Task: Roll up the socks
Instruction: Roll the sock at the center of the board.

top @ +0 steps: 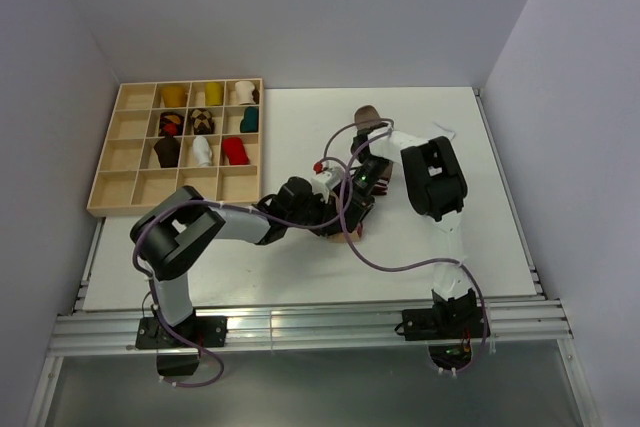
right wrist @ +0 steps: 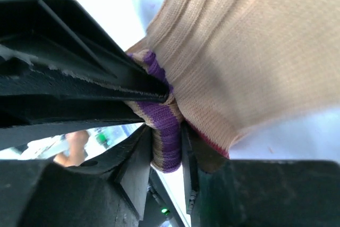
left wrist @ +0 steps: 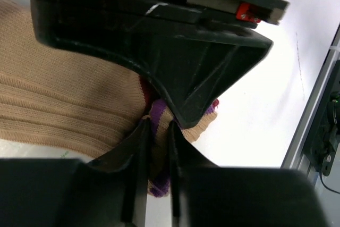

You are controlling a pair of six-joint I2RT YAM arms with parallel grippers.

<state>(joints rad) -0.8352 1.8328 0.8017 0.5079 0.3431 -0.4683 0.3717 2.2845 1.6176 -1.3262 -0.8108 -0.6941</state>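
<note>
Socks: tan ribbed knit. Cuff striped purple and cream, with maroon edge on layer beneath. Lying on white table near centre, mostly hidden in top view. Tan bit shows at 6 o'clock of hidden part, brown patch at 12 o'clock, too small to tell which part. Cuff bunched into narrow fold, pinched by left gripper and right gripper. Body spreads flat, unrolled.

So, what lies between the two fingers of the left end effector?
A purple-striped sock cuff lies there, pinched by the left end effector. The left wrist view shows it plainly.
</note>
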